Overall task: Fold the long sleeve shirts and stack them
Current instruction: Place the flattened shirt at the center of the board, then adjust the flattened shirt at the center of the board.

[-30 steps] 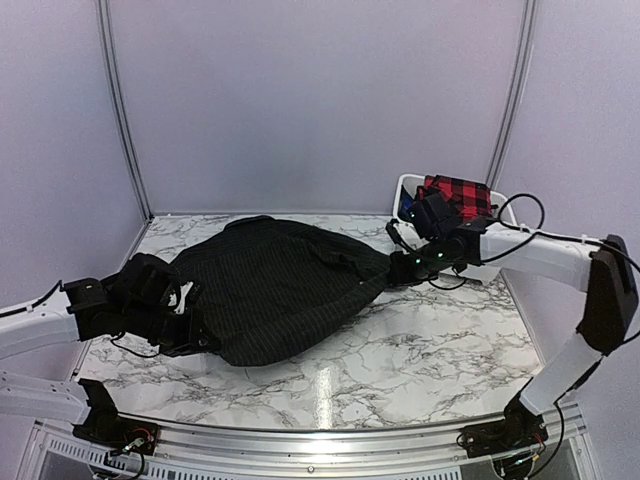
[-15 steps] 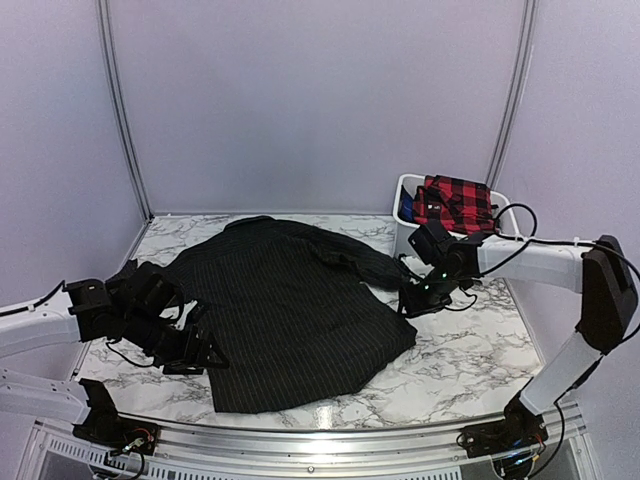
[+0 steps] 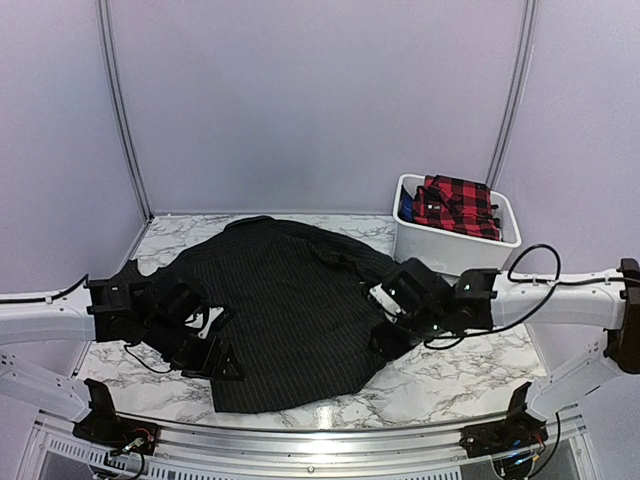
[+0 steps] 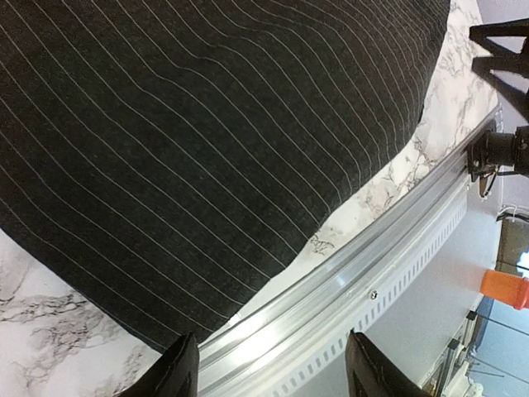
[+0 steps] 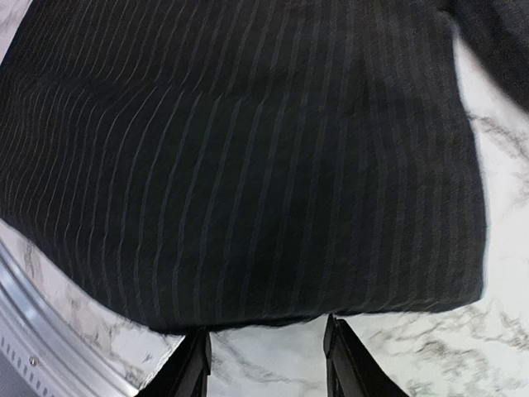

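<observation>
DESK: Where is the shirt, and why is it lying that way?

PHOTOGRAPHER: The black pinstriped shirt (image 3: 290, 310) lies spread flat on the marble table (image 3: 460, 375), to the left of the white bin (image 3: 450, 248). Its collar is roughly level with the bin and its hem is well forward of it. I read it as opened out to be ready for a first fold, and no fold shows yet.

DESK: And the bin itself?

PHOTOGRAPHER: It holds a red-and-black plaid shirt (image 3: 455, 203), heaped up to the rim. That one appears to be waiting its turn.

DESK: What are the arms doing?

PHOTOGRAPHER: The right gripper (image 5: 266, 332) sits low at the hem corner on the bin's side, just forward of the bin. Its fingers are parted with bare marble between them, and they hold nothing. The left gripper (image 4: 271, 347) is at the hem corner farthest from the bin. It is parted wider and is also empty, and the table's metal rail (image 4: 355, 281) shows through the gap.

DESK: Is either one touching the cloth?

PHOTOGRAPHER: I can't tell from these views, though the fingertips are right at the hem's edge. With one gripper at each lower corner, the arms seem placed to pinch both corners and carry the hem up toward the collar. The cloth is limp, so a shallow pinch could slip off.
</observation>
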Robot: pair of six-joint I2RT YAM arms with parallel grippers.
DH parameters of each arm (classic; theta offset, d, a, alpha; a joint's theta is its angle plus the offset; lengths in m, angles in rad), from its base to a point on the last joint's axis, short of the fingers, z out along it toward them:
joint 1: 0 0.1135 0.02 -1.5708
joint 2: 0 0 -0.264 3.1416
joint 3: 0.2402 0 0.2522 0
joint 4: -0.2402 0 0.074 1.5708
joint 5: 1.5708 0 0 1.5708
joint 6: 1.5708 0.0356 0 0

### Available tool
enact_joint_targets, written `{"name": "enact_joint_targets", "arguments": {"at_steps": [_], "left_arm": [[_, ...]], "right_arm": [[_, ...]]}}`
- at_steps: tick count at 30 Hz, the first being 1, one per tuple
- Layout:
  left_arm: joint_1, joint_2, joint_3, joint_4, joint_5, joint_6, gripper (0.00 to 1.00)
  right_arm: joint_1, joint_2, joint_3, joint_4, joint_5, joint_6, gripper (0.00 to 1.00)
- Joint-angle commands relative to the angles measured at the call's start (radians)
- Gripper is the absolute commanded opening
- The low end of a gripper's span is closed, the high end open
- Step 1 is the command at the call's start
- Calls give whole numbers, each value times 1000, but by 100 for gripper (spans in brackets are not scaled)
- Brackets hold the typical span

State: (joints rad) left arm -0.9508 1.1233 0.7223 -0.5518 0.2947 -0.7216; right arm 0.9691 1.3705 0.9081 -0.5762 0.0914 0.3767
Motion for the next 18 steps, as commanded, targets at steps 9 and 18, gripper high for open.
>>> {"name": "enact_joint_targets", "arguments": {"at_steps": [9, 18], "left_arm": [[-162, -187, -217, 22, -123, -233, 81], [-243, -65, -201, 146, -219, -200, 86]], "right_arm": [[369, -32, -111, 147, 196, 167, 54], [401, 68, -142, 272, 236, 160, 54]]}}
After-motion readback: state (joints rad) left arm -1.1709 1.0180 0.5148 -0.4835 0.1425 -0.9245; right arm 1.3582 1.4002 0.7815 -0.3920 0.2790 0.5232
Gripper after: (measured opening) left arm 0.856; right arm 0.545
